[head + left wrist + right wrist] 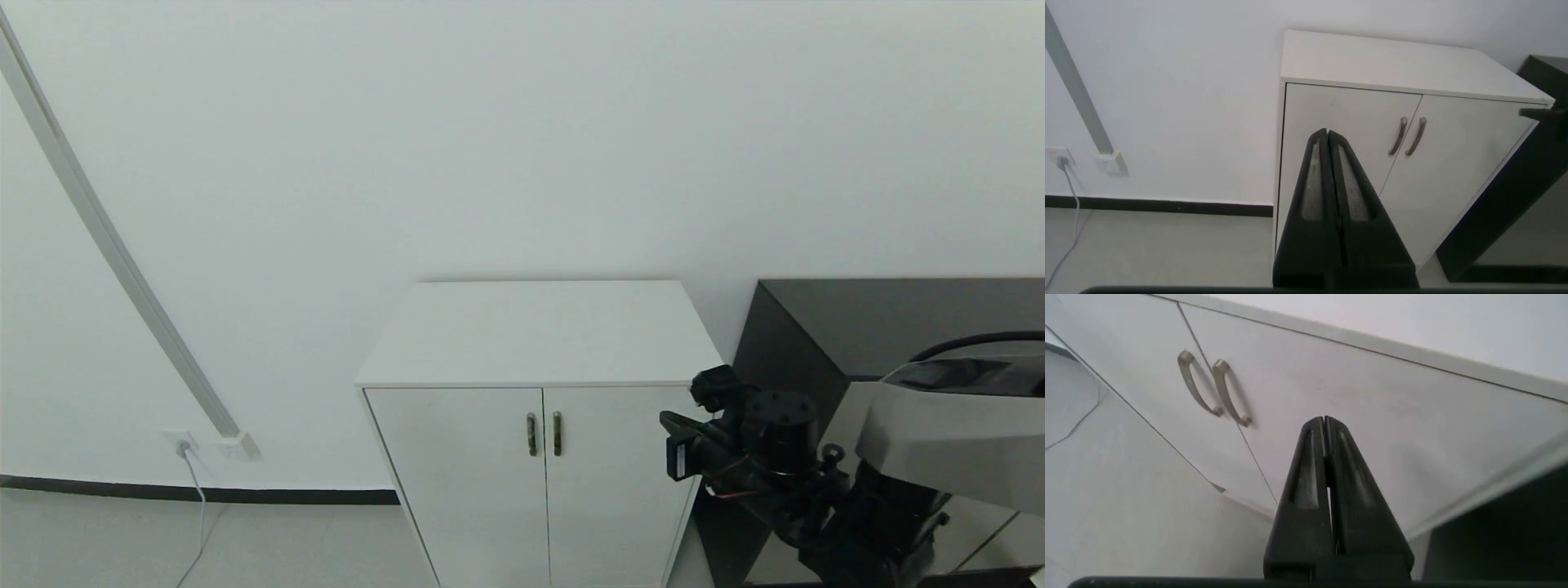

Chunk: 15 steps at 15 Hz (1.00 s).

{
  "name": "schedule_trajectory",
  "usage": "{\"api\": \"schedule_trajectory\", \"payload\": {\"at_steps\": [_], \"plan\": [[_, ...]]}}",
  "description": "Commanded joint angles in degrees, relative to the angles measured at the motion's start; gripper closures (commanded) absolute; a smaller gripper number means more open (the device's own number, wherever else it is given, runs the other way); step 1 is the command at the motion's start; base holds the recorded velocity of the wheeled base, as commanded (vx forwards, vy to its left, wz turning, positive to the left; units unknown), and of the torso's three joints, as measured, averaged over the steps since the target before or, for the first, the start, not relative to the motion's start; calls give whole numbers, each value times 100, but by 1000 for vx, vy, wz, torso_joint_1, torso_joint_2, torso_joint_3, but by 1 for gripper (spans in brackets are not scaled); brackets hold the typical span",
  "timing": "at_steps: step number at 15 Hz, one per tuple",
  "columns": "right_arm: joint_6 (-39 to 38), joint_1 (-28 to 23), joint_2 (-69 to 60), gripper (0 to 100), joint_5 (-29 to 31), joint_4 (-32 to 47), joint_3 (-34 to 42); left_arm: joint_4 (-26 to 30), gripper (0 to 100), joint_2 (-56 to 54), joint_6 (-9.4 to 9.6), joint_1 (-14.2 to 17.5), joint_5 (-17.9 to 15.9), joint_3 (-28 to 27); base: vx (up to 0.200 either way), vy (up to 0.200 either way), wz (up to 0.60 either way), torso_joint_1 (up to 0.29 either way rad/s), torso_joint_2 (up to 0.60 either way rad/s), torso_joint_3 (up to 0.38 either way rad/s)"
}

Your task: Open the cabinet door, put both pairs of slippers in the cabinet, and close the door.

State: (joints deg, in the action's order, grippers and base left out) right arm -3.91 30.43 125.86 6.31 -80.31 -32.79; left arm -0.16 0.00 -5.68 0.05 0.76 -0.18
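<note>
A white two-door cabinet (535,343) stands against the wall with both doors shut and two metal handles (544,434) side by side at the middle. My right arm is in front of the cabinet's right edge. My right gripper (1325,425) is shut and empty, close to the right door (1372,416), a little way from the handles (1212,390). My left gripper (1328,135) is shut and empty, held back from the left door (1339,131). The handles (1408,135) show beyond it.
A black cabinet (882,322) stands right beside the white one on its right. A wall socket with a plugged cable (184,447) and a slanted cable duct (106,237) are on the wall at the left. Grey floor (204,539) lies open to the left of the cabinet.
</note>
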Motion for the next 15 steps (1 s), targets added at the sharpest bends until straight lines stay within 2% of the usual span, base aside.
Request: {"api": "schedule_trajectory", "payload": {"at_steps": [1,2,4,9,11,15], "plan": [[22,-213,-975,100,10,-28,739,-2,100,9,-3,4,4,1,0,0,0,0,0,0],[57,-283,-1213,100,19,-20,941,-2,100,9,-3,4,4,1,0,0,0,0,0,0],[321,-538,-1872,100,564,-46,1724,-2,100,9,-12,4,4,1,0,0,0,0,0,0],[558,-1083,-2847,100,669,-72,3121,-2,100,9,-3,4,4,1,0,0,0,0,0,0],[655,-1311,-3313,100,669,95,3279,-2,100,9,-3,4,4,1,0,0,0,0,0,0],[787,-1513,-4526,100,573,1255,3279,-2,100,9,-3,4,4,1,0,0,0,0,0,0]]}}
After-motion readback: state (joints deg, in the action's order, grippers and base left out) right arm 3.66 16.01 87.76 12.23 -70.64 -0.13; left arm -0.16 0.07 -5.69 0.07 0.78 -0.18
